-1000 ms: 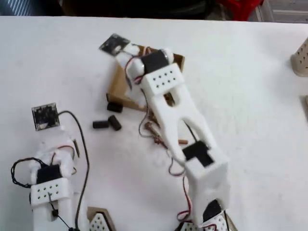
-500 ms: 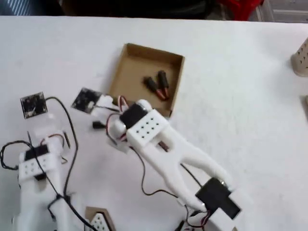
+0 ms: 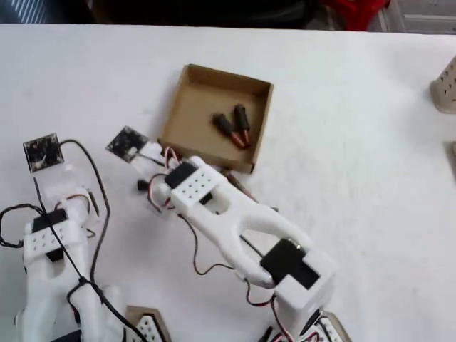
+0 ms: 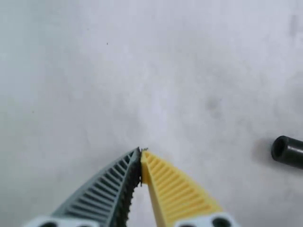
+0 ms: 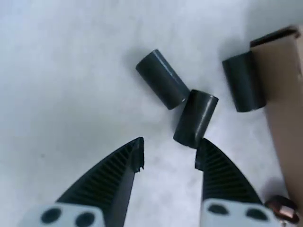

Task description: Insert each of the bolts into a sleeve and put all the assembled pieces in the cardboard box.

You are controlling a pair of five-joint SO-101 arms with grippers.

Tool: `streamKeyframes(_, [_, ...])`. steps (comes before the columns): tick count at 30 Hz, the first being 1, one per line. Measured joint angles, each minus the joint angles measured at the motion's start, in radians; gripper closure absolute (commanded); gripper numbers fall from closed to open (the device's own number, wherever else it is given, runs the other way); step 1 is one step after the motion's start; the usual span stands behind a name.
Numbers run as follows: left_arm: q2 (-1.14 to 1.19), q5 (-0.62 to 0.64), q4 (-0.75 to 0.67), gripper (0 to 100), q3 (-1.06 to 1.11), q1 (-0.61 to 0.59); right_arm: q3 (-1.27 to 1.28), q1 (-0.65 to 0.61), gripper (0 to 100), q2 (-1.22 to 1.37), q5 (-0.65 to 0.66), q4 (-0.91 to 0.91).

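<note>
Two assembled pieces (image 3: 233, 126) already lie in the cardboard box (image 3: 187, 114), but three sleeves (image 5: 162, 79) are left on the tabletop (image 5: 57, 56) just beside it, with the right gripper (image 5: 170, 146) spread wide close over them and the left gripper (image 4: 141, 152) closed on nothing.

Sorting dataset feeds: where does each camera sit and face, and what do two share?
High view: fixed above, looking down at cardboard box; left arm, right arm show.
Left wrist view: on left wrist, facing table; shut end effector, one sleeve.
Right wrist view: on right wrist, facing three sleeves; open end effector.
Shared: box, high and right wrist.
</note>
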Motion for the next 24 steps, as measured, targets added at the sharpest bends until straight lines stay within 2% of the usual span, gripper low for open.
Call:
streamKeyframes(8, [0.000,0.000,-0.003,97,0.000,0.000,-0.081,0.049,83.2,0.130,0.000,-0.064])
streamKeyframes(18, [0.000,0.000,-0.003,97,0.000,0.000,-0.376,0.058,83.9,0.350,0.000,0.117])
streamKeyframes(24, [0.000,0.000,-0.003,97,0.000,0.000,-0.439,0.061,98.8,0.381,0.000,0.164])
